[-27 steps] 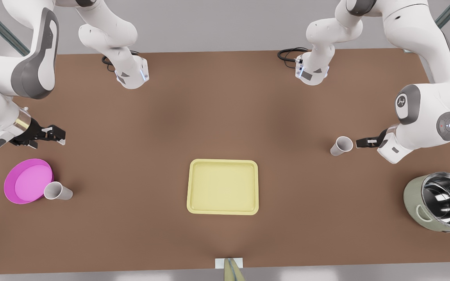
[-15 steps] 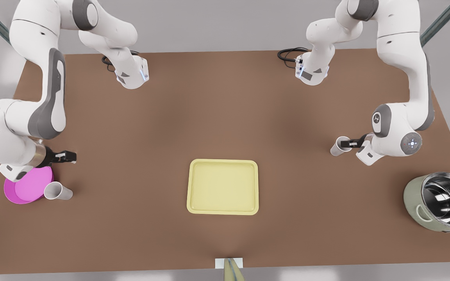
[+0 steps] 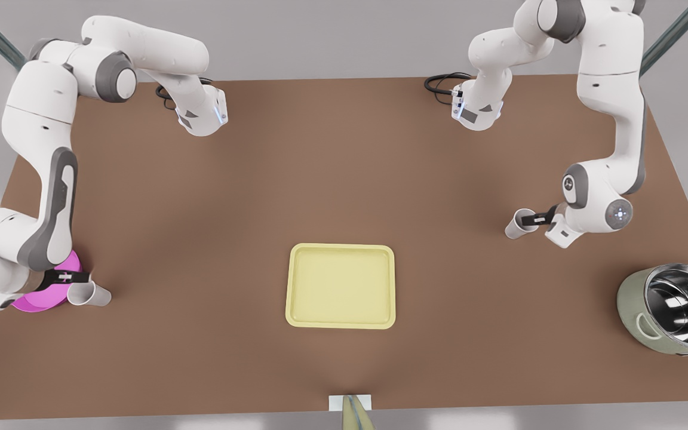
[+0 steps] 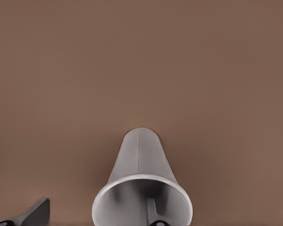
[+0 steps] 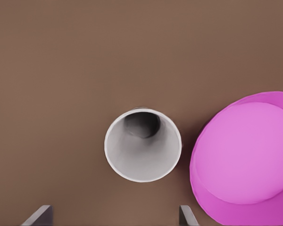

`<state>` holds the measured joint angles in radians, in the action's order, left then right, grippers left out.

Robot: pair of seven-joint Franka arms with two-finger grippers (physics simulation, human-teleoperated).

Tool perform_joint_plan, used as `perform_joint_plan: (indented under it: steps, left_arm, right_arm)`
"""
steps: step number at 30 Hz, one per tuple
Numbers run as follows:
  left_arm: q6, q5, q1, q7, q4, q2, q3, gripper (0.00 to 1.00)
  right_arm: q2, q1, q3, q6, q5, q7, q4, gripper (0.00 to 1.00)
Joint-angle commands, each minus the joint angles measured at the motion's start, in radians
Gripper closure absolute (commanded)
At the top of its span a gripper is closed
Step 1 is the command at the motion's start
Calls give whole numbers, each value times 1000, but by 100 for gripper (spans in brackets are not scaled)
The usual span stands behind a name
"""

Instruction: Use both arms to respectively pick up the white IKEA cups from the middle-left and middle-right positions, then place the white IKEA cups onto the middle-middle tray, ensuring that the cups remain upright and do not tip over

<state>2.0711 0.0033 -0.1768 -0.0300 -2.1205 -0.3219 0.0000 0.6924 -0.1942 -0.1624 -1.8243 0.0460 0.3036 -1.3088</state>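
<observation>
The right gripper [image 3: 79,278] hangs open above the cup [image 3: 88,294] beside the magenta bowl [image 5: 245,155]. The left gripper [image 3: 529,220] straddles the other cup's [image 3: 519,223] rim, fingers open, at three o'clock from the tray [image 3: 340,285] on the desk [image 3: 332,179].

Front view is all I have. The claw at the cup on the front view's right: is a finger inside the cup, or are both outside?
Observer: One is inside. That is the left claw. The left wrist view shows one finger inside the white cup and the other outside its wall, with the jaws open.
Operator: And the other side, is that cup touching the bowl?
Observer: It doesn't look like it. The right claw hangs open over the second cup. From above, the right wrist view shows a narrow dark gap between the cup's rim and the magenta bowl.
</observation>
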Motion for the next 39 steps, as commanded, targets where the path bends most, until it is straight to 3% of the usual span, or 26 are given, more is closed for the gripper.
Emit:
perform_joint_plan:
  steps: [1, 3, 5, 8, 11, 18, 19, 22, 23, 24, 25, 26, 30, 33, 37, 39]
  left_arm:
    - [32, 1, -1, -7, -3, -11, 2, 0]
    - [75, 0, -3, -5, -3, -20, 2, 0]
    - [90, -5, -6, 4, -1, -29, 2, 26]
    - [92, -28, 0, 5, 2, -40, 0, 55]
    - [92, -40, 3, 5, 5, -40, 0, 77]
    - [80, -39, 69, 61, 68, 14, -3, 79]
    - [50, -39, 132, 182, 118, 12, -3, 79]
    - [-302, -32, 178, 426, 531, -161, -46, 79]
    - [-333, -32, 215, 499, 606, -200, -46, 79]
    - [-332, -37, 281, 614, 689, -252, -46, 79]
    - [-332, -37, 353, 760, 795, -319, -57, 79]
    - [-330, -35, 396, 880, 875, -374, -89, 79]
    - [-276, -34, 513, 1012, 1151, -566, -156, 79]
    - [-232, -34, 600, 1124, 1176, -628, -153, 78]
    - [-212, -35, 605, 1121, 1166, -667, -155, 78]
    - [-212, -39, 603, 1124, 1165, -681, -156, 78]
  right_arm:
    - [33, -13, 0, -118, 6, 104, 25, 0]
    - [59, -21, 0, -135, 6, 106, 40, 0]
    - [81, -28, 0, -184, 6, 118, 40, 0]
    - [105, -42, 0, -210, 6, 123, 40, 0]
    - [128, -67, 0, -220, 34, 146, 42, 0]
    - [150, -73, 0, -222, 74, 147, 28, 0]
    - [150, -73, 1, -222, 74, 149, 25, 0]
    - [165, -74, 1, -222, 77, 149, 26, 0]
    - [164, -76, 1, -220, 78, 196, 26, 43]
    - [164, -76, 1, -220, 77, 216, 26, 63]
    - [160, -76, 1, -220, 75, 236, 29, 74]
    - [160, -74, 1, -220, 74, 236, 31, 77]
    - [154, -68, 4, -220, 58, 238, 39, 79]
    - [147, -60, 8, -220, 58, 238, 42, 79]
    - [107, 7, 12, -176, 72, 236, 40, 79]
    - [90, 19, 87, -154, 77, 230, 33, 79]
